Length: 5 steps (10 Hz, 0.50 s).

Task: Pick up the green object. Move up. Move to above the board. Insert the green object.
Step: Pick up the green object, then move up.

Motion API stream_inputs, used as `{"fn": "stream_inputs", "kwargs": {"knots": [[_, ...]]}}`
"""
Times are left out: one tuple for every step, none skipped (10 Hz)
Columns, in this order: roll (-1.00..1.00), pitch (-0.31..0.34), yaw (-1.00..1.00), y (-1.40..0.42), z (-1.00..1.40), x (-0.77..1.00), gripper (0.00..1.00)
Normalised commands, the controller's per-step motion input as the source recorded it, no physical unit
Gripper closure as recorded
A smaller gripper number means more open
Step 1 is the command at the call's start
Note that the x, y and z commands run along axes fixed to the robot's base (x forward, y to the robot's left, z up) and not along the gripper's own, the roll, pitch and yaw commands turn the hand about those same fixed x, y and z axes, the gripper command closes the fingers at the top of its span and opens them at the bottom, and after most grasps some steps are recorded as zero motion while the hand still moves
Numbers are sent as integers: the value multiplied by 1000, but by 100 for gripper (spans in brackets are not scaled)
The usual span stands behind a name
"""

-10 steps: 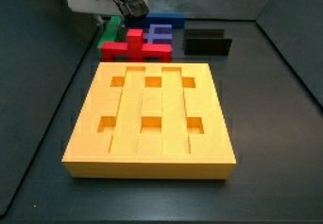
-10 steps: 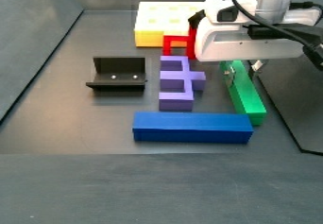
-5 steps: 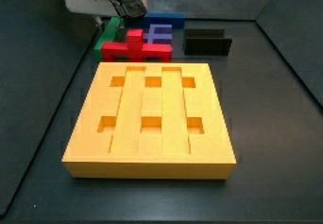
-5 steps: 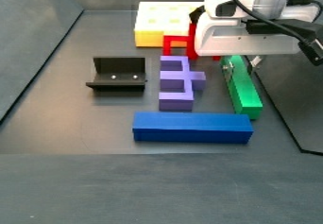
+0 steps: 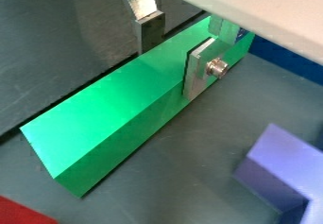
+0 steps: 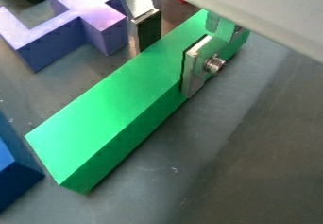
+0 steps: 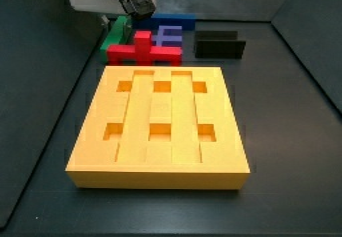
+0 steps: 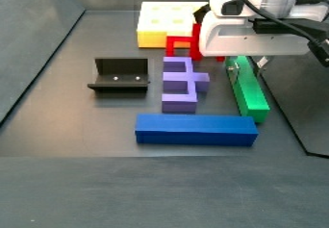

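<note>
The green object (image 8: 247,92) is a long green bar held just above the dark floor, end-on to the yellow board (image 8: 164,20). It fills both wrist views (image 5: 120,114) (image 6: 120,114), and a green end shows in a side view (image 7: 118,33). My gripper (image 8: 248,63) is low over the bar's middle. In both wrist views the gripper (image 5: 176,56) (image 6: 173,50) straddles the bar, one finger at each long side, jaws closed. The bar is slightly off the floor. The board (image 7: 134,131) has long grooves and six square holes.
A red cross-shaped piece (image 7: 140,49) lies between board and bar. A purple piece (image 8: 180,83) sits beside the bar, a blue block (image 8: 195,128) across its near end. The dark fixture (image 8: 118,75) stands beside the purple piece. Walls enclose the floor.
The gripper shifted slightly along the bar toward the board between one second and half a second ago, then held nearly still. The green bar has moved slightly with the gripper.
</note>
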Motion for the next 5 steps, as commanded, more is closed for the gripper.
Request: {"fn": "stream_inputs", "kwargs": {"knots": [[0,0,0,0,0,0,100],[0,0,0,0,0,0,100],[0,0,0,0,0,0,100],[0,0,0,0,833,0,100],[-5,21,-38,-27,807,-42,100]]}}
